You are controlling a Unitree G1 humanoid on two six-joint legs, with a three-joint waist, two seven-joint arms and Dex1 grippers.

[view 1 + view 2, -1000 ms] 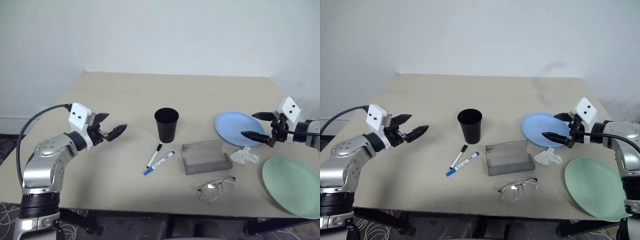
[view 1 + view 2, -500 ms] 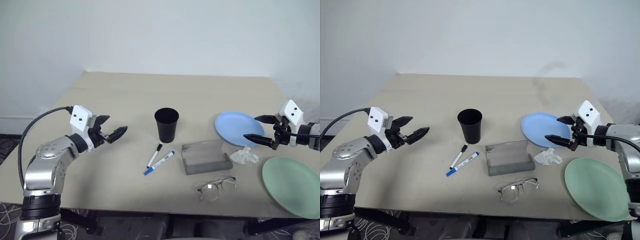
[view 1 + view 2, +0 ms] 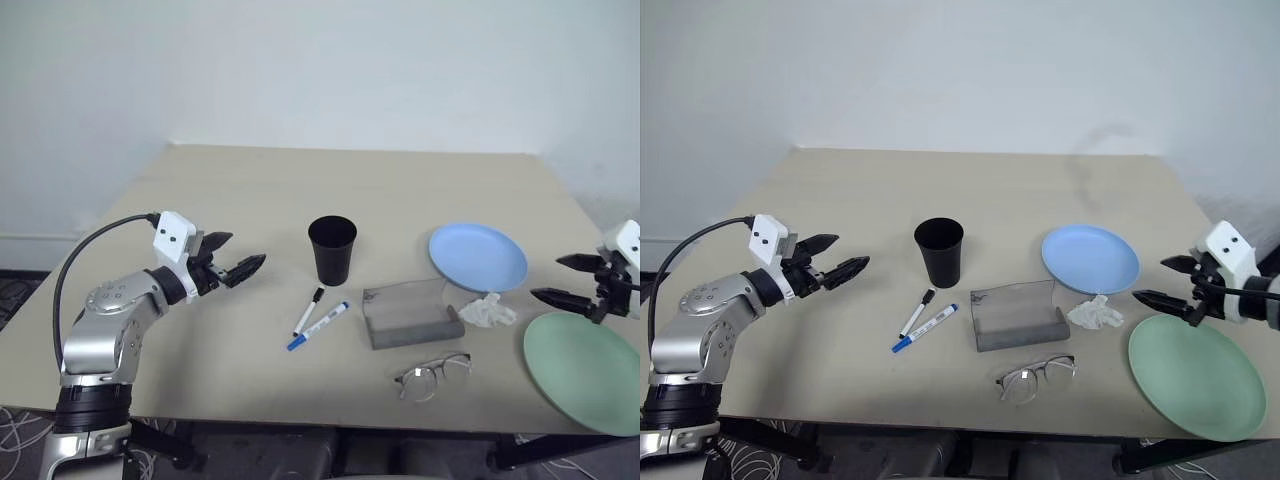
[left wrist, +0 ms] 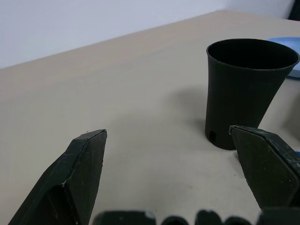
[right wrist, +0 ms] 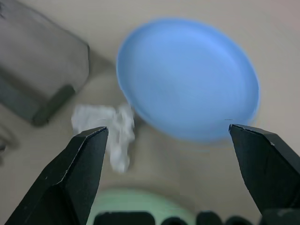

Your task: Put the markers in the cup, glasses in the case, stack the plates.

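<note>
Left eye view: nearest, the wire-rimmed glasses (image 3: pixel 432 375) lay on the matte beige worktop (image 3: pixel 250 200), just in front of the grey box-shaped case (image 3: pixel 412 314). The pale mint plate (image 3: pixel 585 372) sat at the near right; the right gripper (image 3: pixel 568 281) hovered over its far edge, fingers spread and empty, clearly the closer arm. The two slim markers (image 3: pixel 318 318) lay slanted at centre. Beyond stood the tapered black cup (image 3: pixel 332 250) and the glossy light blue plate (image 3: pixel 478 256). The left gripper (image 3: pixel 232 262), open and empty, pointed toward the cup.
</note>
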